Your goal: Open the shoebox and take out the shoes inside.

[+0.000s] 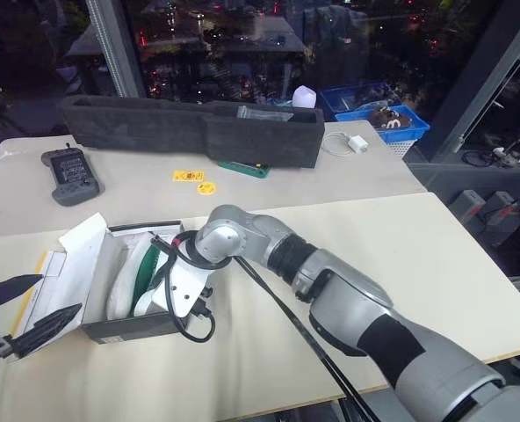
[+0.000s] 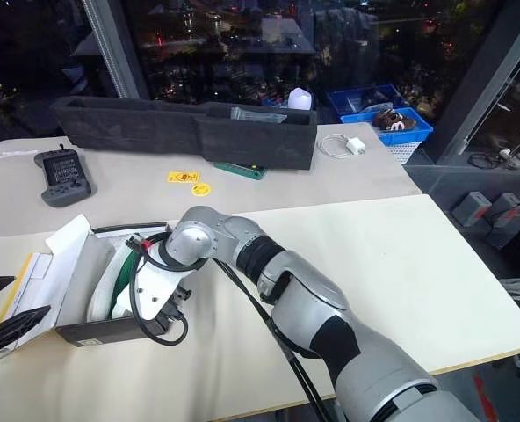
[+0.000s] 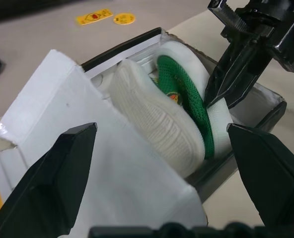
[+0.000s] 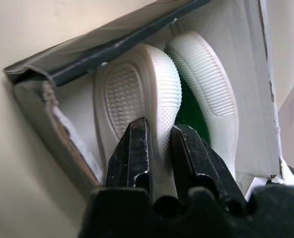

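The shoebox (image 1: 124, 330) lies open on the near table, its white lid flap (image 3: 52, 104) folded back to the left. Two shoes stand on edge inside it, pale ribbed soles showing and green lining between them (image 3: 186, 94). My right gripper (image 4: 159, 144) reaches down into the box and is shut on the rim of the nearer shoe (image 4: 132, 84), one black finger on each side of its sole edge. The other shoe (image 4: 206, 84) stands beside it. My left gripper (image 1: 58, 296) hangs open just left of the box, beside the flap, touching nothing.
A long black foam tray (image 1: 190, 132) runs across the far table, with a grey handset (image 1: 71, 174), yellow stickers (image 1: 188, 176) and a white charger (image 1: 357, 143) near it. Blue baskets (image 1: 392, 119) stand behind. The near table (image 1: 400, 255) stretches bare to the right of the box.
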Controlling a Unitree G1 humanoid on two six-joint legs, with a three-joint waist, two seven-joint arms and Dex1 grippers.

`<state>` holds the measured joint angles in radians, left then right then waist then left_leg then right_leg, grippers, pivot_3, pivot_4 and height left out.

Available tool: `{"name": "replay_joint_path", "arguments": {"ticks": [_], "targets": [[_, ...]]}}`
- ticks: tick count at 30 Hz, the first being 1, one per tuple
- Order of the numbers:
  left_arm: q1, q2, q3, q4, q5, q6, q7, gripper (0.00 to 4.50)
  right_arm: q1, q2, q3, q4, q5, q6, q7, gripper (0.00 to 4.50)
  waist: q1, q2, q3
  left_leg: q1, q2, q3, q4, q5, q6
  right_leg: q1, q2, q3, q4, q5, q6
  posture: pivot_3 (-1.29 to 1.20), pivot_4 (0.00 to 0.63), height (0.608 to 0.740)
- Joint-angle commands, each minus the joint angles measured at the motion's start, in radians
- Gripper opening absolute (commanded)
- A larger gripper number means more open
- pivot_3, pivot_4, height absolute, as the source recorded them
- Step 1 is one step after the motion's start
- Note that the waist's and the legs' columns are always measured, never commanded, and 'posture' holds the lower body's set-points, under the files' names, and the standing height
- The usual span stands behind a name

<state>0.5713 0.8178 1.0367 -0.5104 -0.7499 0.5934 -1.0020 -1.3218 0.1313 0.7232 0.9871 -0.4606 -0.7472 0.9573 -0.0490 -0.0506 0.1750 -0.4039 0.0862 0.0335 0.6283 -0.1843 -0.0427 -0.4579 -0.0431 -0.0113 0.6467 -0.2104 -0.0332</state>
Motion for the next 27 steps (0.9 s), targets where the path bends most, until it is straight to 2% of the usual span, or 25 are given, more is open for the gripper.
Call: {"name": "replay_joint_path", "arguments": {"ticks": [1, 2, 6, 9, 12, 20, 27], "targets": [[-0.011, 0.016, -0.003, -0.01, -0.004, 0.003, 0.005, 4.5, 0.015, -0.001, -0.023, -0.044, 0.016, 0.036, 0.016, 0.23, 0.0, 0.0, 0.0, 0.0, 0.0, 0.0, 0.0, 0.0, 0.0, 0.0, 0.0, 0.0, 0.0, 0.0, 0.0, 0.0, 0.15, 0.73], [-0.014, 0.017, -0.005, -0.009, -0.003, 0.004, 0.005, 4.5, 0.016, -0.003, -0.028, -0.053, 0.02, 0.042, 0.017, 0.23, 0.001, 0.0, 0.0, 0.0, 0.0, 0.0, 0.0, 0.0, 0.0, 0.0, 0.0, 0.0, 0.0, 0.0, -0.001, 0.0, 0.15, 0.73], [-0.047, 0.032, -0.042, -0.002, -0.001, 0.005, 0.011, 4.5, 0.072, 0.009, -0.193, -0.192, 0.264, 0.22, 0.126, 0.23, 0.004, 0.0, 0.0, -0.001, 0.0, -0.001, 0.0, 0.0, 0.0, 0.0, 0.0, -0.001, 0.0, -0.001, -0.001, 0.0, 0.15, 0.73], [-0.051, 0.034, -0.062, -0.007, 0.008, 0.004, 0.01, 4.5, 0.118, -0.024, -0.242, -0.287, 0.322, 0.323, 0.157, 0.23, 0.005, 0.0, 0.0, -0.003, 0.0, -0.001, 0.0, 0.0, 0.0, -0.001, 0.0, 0.0, 0.0, 0.003, 0.005, 0.0, 0.15, 0.73], [-0.06, 0.043, -0.066, -0.006, 0.002, 0.012, 0.011, 4.5, 0.153, -0.059, -0.271, -0.371, 0.345, 0.372, 0.148, 0.23, 0.006, 0.0, 0.0, -0.003, 0.0, 0.0, 0.0, 0.0, 0.0, -0.001, 0.0, -0.001, -0.001, 0.003, 0.005, 0.0, 0.15, 0.73], [-0.101, 0.077, -0.084, 0.007, -0.001, 0.038, 0.013, 4.5, 0.211, -0.108, -0.266, -0.441, 0.316, 0.353, 0.068, 0.23, 0.007, 0.0, 0.0, -0.003, 0.0, 0.0, 0.0, 0.0, 0.0, -0.001, 0.0, -0.001, -0.001, 0.001, 0.002, 0.0, 0.15, 0.73], [-0.131, 0.089, -0.104, 0.007, 0.001, 0.054, 0.018, 4.5, 0.228, -0.113, -0.327, -0.496, 0.449, 0.396, 0.122, 0.23, 0.006, 0.0, 0.0, -0.003, 0.0, 0.0, 0.0, 0.0, 0.0, -0.001, 0.001, 0.0, -0.001, 0.003, 0.005, 0.0, 0.15, 0.73]]}}
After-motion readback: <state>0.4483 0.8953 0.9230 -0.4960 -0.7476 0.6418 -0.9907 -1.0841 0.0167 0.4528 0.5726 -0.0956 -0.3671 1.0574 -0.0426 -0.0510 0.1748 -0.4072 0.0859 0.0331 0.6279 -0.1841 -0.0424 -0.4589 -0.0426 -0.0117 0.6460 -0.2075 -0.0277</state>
